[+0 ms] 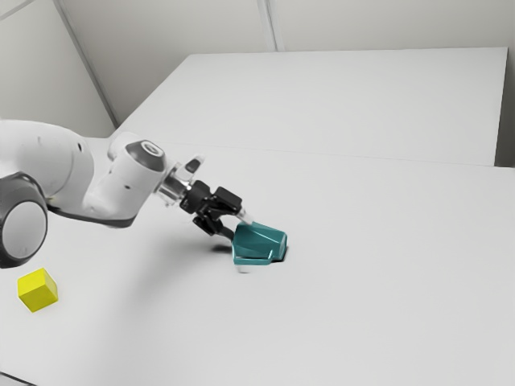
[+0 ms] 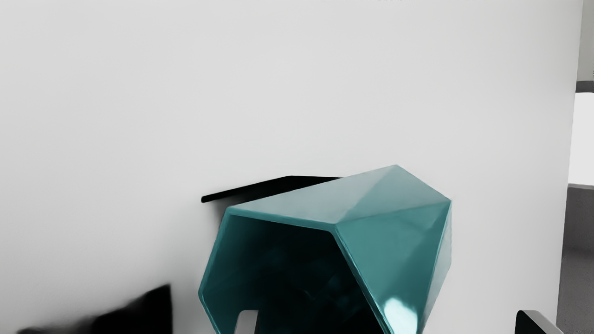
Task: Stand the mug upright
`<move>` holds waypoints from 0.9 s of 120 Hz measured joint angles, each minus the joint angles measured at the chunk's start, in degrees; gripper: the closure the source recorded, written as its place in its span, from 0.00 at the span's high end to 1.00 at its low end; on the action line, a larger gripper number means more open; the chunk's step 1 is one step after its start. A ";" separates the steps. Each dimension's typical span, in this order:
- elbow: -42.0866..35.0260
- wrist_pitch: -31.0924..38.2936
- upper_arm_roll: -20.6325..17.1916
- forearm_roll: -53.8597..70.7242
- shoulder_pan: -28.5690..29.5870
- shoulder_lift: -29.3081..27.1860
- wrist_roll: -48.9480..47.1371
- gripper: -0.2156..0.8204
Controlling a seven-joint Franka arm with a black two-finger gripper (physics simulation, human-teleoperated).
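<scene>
Mug point(image 1: 261, 240) lay on its side on the white table point(image 1: 378, 314), not upright, its teal faceted wall catching the light and its dark shadow spread just beside it. Its open end faced the gripper point(image 1: 236, 226), and its base pointed toward the exterior view's right. The arm point(image 1: 121, 189) reached in from the exterior view's left, tilted downward, with the gripper right at the mouth of the mug. In the wrist view the jaws stood wide apart and had nothing clamped between them: one fingertip overlapped the dark hollow of the mug, while the other was out past the outer wall, with a gap between. Whether the first one touched the mug, I could not tell. A yellow cube point(image 1: 37, 290) sat on the table toward the exterior view's left, well apart from the mug.
</scene>
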 joint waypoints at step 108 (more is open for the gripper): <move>-0.14 0.26 -0.84 -5.77 -2.92 -0.40 2.00 0.07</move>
